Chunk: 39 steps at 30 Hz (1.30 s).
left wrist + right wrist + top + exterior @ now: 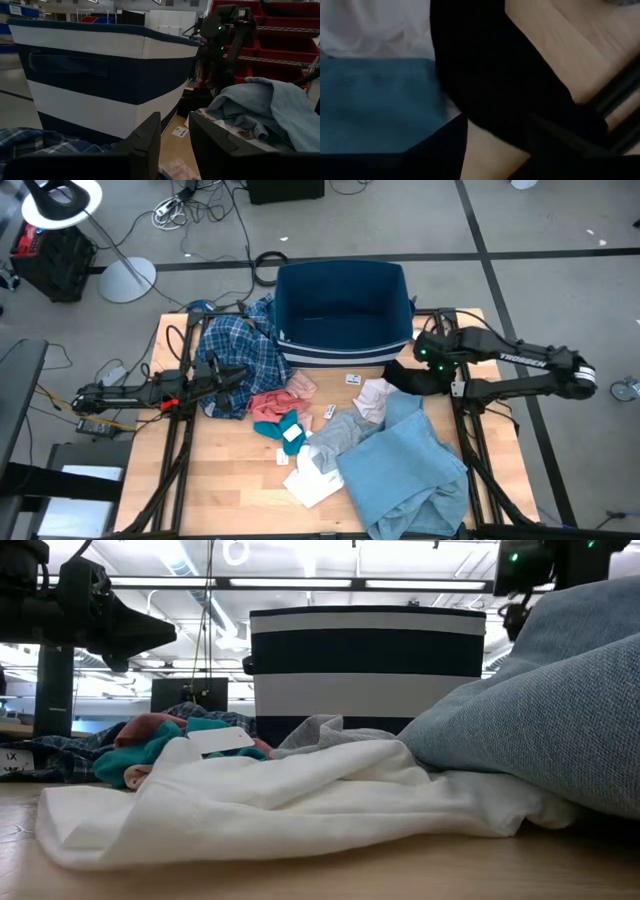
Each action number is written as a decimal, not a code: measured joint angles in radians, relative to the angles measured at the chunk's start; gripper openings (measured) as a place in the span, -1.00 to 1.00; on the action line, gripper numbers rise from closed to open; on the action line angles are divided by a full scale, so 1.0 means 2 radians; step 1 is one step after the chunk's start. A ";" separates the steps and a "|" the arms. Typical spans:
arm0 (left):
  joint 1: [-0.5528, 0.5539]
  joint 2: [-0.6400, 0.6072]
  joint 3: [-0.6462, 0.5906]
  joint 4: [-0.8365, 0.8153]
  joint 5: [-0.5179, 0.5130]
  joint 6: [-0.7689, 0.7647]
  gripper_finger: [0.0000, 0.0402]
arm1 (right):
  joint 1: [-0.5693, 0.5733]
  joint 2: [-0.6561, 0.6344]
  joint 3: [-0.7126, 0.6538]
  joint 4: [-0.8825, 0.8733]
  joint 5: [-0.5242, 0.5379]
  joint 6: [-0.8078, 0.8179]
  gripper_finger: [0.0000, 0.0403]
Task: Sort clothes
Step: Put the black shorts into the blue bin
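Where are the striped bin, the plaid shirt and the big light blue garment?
Striped bin point(345, 358): high view, its front wall.
Plaid shirt point(235, 345): high view, middle of the fabric.
Big light blue garment point(405, 470): high view, its centre.

Wooden counter point(230, 480) on a grey floor point(560, 210). At its far edge stands a dark blue bin point(343, 315) with a white stripe, open side up. Small white tags point(352, 379) lie on the counter just in front of the bin. Beyond the counter: a white ring lamp point(62, 202) on a round base, loose cables point(190, 205), and red shelving point(285, 30).
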 joint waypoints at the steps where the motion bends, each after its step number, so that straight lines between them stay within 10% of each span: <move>1: 0.000 0.000 0.000 0.000 0.000 0.000 -0.46 | -0.005 0.005 -0.007 0.009 0.003 -0.005 0.04; 15: 0.000 0.000 0.000 0.000 0.000 0.000 -0.46 | -0.046 0.080 -0.101 0.135 0.000 0.014 -0.01; 24: 0.000 0.000 0.000 0.000 0.000 0.000 -0.46 | -0.047 0.102 -0.122 0.160 -0.014 0.017 -0.91; 39: 0.000 0.000 0.000 0.000 0.000 0.000 -0.46 | -0.001 -0.023 0.046 -0.078 0.012 0.132 -0.99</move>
